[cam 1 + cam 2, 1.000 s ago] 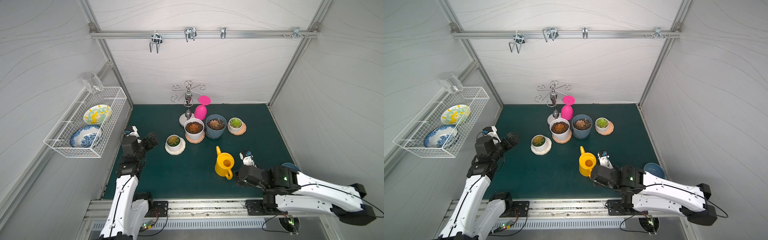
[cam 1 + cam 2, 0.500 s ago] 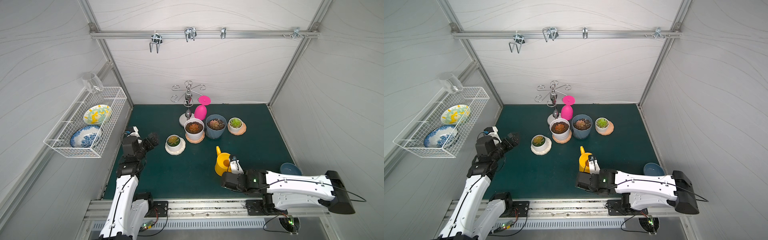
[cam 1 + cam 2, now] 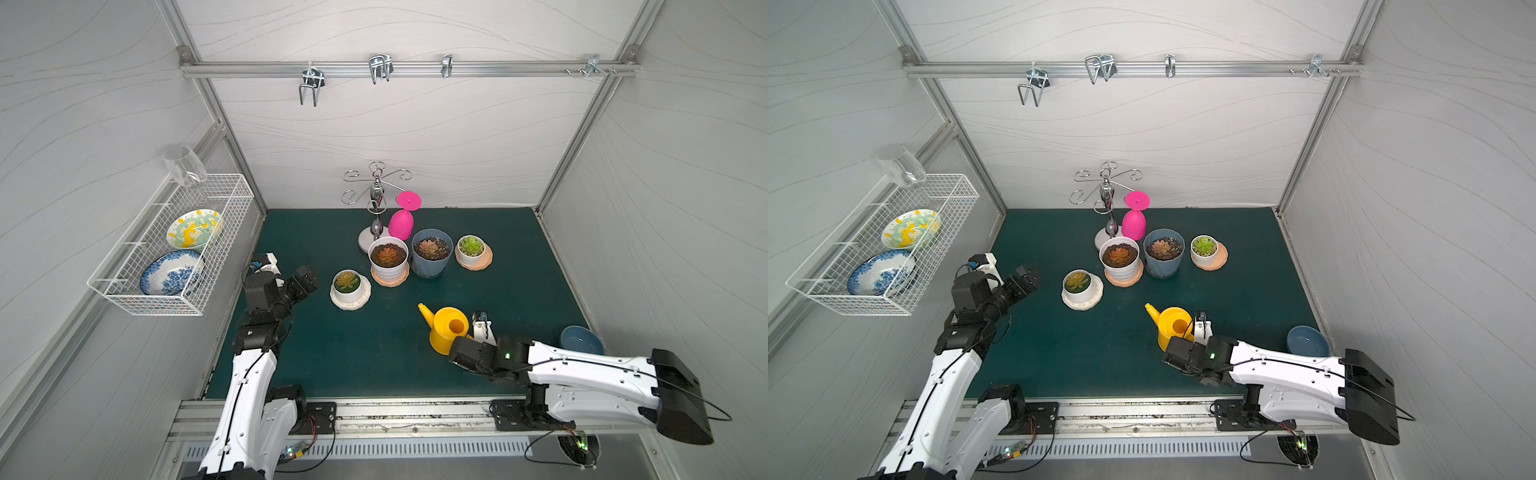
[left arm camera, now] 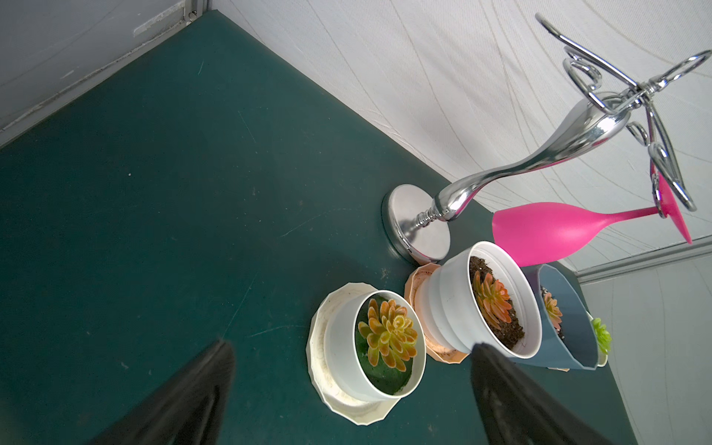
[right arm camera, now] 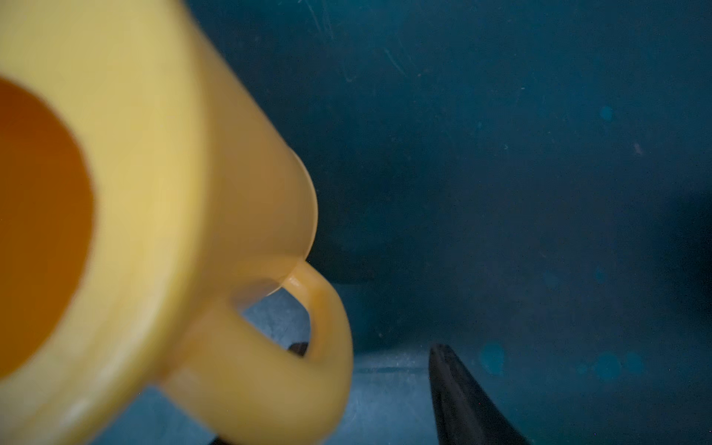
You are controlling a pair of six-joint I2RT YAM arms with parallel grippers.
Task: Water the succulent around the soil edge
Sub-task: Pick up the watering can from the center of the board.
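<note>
We see our right gripper (image 5: 366,346) half spread astride the looped handle (image 5: 331,327) of the yellow plastic watering can (image 5: 135,192), one black finger (image 5: 462,404) clear of it.

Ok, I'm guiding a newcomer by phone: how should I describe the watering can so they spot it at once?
Start at the dark green mat, then the four succulent pots toward its back. Nearer the front, right of centre, stands the watering can. It alone is yellow, with a spout aimed toward the pots and a loop handle.
</note>
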